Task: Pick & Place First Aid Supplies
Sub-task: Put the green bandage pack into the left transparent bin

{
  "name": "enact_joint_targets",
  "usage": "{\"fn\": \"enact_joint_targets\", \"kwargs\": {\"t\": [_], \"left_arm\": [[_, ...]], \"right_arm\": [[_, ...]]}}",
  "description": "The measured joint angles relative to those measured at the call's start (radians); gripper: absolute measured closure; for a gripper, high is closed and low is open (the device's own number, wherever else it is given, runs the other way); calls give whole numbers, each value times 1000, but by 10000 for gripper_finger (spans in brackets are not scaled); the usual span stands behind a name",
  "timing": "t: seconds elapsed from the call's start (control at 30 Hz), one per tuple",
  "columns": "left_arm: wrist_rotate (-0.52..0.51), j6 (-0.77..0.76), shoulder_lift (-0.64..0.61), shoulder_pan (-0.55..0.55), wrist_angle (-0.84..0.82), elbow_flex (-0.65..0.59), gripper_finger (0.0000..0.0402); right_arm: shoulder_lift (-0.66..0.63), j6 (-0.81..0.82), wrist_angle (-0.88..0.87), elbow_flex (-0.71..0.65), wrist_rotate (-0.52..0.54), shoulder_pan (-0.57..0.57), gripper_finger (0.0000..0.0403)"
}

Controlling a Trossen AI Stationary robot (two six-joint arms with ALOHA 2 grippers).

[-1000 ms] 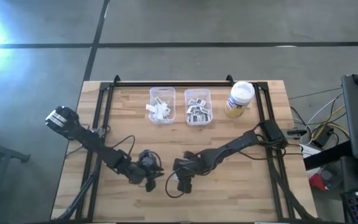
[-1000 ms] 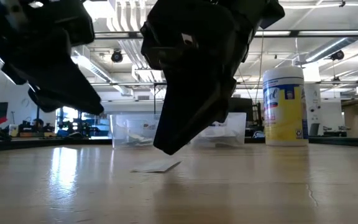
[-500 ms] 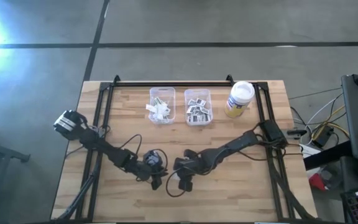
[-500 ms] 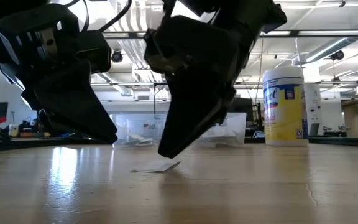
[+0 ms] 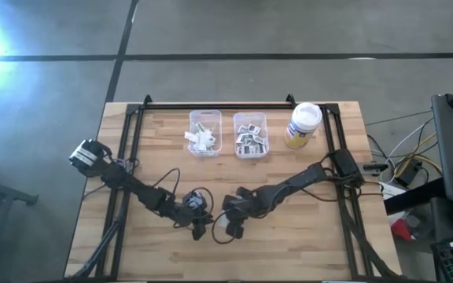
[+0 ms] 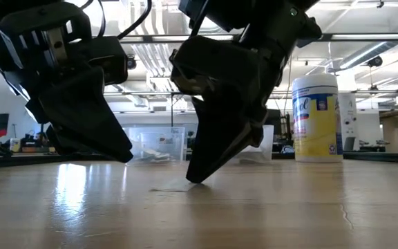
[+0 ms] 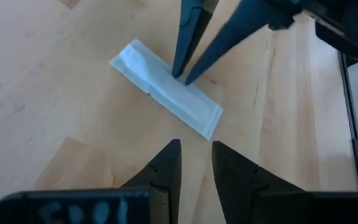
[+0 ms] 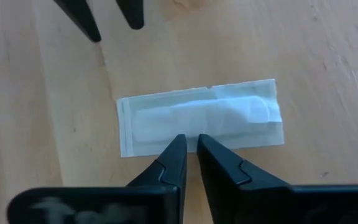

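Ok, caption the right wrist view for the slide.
Right gripper fingertips nearly together at the long edge of a pale strip packet lying flat on the wooden table; left gripper tips beyond.

From above, the strip packet (image 8: 201,118) is partly hidden under the right gripper. In the low view the bins (image 6: 159,143) sit largely behind the dark arms. The packets in them (image 5: 248,137) are too small to read or count.

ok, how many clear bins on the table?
2. Both sit side by side at the table's far edge: left bin holds pale strips, right bin holds square packets, beside the jar.
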Motion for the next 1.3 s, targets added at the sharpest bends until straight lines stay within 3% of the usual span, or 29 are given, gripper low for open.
{"fn": "enact_joint_targets", "kwargs": {"t": [0.6, 1.3], "left_arm": [[169, -87, 15, 84, 6, -2, 321], [221, -183, 15, 129, -81, -2, 321]], "right_arm": [[5, 22, 124, -25, 5, -8, 372], [7, 44, 199, -29, 34, -45, 372]]}}
